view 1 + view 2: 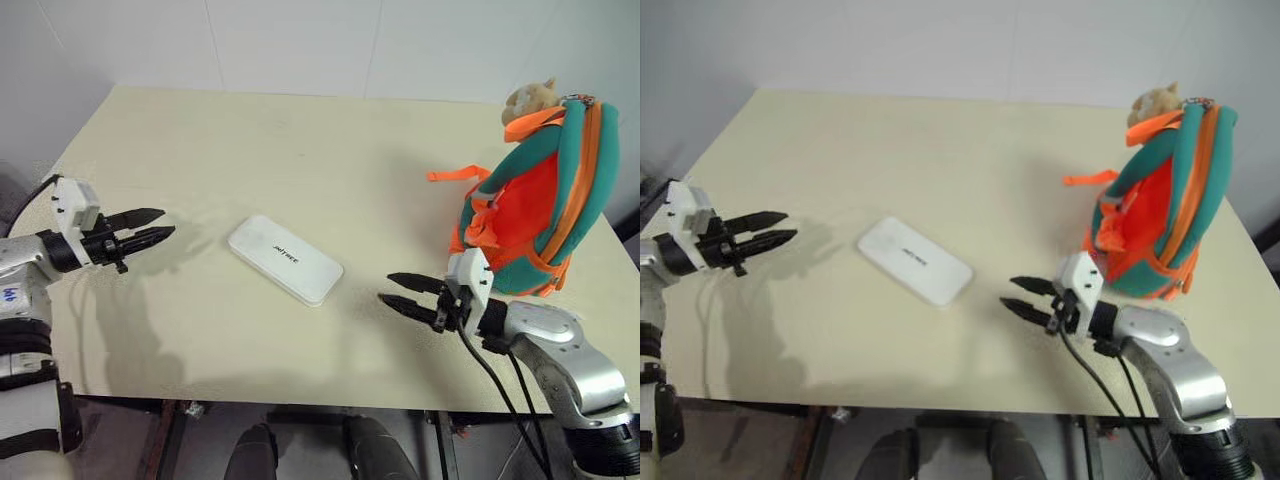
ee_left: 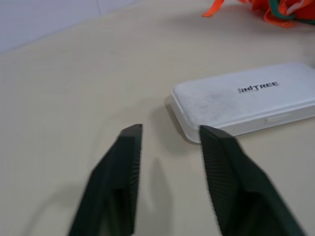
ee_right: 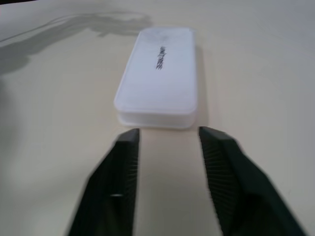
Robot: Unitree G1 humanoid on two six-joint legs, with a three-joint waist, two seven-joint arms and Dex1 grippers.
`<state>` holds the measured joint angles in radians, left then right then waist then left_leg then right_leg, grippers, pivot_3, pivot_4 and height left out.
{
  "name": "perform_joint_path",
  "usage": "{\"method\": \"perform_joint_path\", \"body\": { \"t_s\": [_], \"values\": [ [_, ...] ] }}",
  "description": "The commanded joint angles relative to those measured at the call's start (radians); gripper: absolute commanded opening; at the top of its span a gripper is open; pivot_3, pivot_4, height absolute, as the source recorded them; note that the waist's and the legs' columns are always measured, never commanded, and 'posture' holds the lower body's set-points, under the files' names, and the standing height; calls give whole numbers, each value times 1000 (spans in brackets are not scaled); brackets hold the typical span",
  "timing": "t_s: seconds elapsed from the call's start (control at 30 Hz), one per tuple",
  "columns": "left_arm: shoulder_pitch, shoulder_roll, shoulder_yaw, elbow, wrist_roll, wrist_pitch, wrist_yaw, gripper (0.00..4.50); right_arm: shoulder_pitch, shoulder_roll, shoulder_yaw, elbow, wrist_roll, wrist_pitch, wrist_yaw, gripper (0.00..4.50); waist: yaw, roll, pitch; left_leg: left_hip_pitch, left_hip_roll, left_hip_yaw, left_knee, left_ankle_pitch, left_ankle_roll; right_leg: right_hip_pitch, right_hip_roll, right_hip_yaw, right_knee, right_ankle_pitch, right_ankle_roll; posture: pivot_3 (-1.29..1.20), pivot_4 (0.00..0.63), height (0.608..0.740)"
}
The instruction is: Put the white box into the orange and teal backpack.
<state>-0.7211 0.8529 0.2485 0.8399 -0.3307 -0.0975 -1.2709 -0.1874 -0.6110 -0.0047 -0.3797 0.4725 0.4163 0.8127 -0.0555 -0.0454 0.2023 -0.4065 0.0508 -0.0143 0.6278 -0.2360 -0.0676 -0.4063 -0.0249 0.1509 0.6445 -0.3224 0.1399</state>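
The white box [image 1: 285, 259] lies flat in the middle of the cream table [image 1: 300, 150], lid up, with dark lettering on top. To its left my left gripper [image 1: 158, 225] hovers open and empty, pointing at the box's short end [image 2: 197, 118]. On the other side my right gripper [image 1: 388, 287] is open and empty too, aimed at the box's near end [image 3: 156, 115] with a small gap between. The orange and teal backpack [image 1: 535, 205] stands upright at the table's right edge, a tan plush head [image 1: 528, 97] on top.
An orange strap [image 1: 455, 174] trails from the backpack onto the table. A black cable [image 1: 495, 385] hangs from my right wrist over the table's front edge. A white wall rises behind the table's far edge.
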Motion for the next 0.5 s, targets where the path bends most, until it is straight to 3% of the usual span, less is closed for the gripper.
{"method": "perform_joint_path", "body": {
  "t_s": [0.03, 0.1, 0.13, 0.5],
  "values": [
    [-78, -13, -30, 90, 46, -72, -22, 764, -17, 21, 36, -17, -87, -9, -81, 803, 1, 0, 0, 0, 0, 0, 0, 0, 0, 0, 0, 0, 0, 0, 0, 0, 150, 740],
    [-134, -41, -46, 160, 66, -65, -4, 141, -31, 43, 66, -4, -143, 6, -140, 114, 1, 0, 0, 0, 0, 0, 0, 0, 0, 0, 0, 0, 0, 0, 0, 0, 150, 740],
    [-159, -54, -56, 196, 82, -68, 7, 38, -34, 55, 81, -2, -162, 16, -160, 20, 1, 0, 0, -1, 0, 0, 0, 0, 0, -1, 0, 0, 0, 0, 0, 0, 150, 740],
    [-298, -175, -121, 405, 226, -102, 182, 38, -57, 147, 183, 18, -310, 66, -281, 20, 0, 0, 0, -3, 0, 0, -1, 0, 0, -4, 0, 0, 1, 0, 1, 0, 150, 740]
  ]
}}
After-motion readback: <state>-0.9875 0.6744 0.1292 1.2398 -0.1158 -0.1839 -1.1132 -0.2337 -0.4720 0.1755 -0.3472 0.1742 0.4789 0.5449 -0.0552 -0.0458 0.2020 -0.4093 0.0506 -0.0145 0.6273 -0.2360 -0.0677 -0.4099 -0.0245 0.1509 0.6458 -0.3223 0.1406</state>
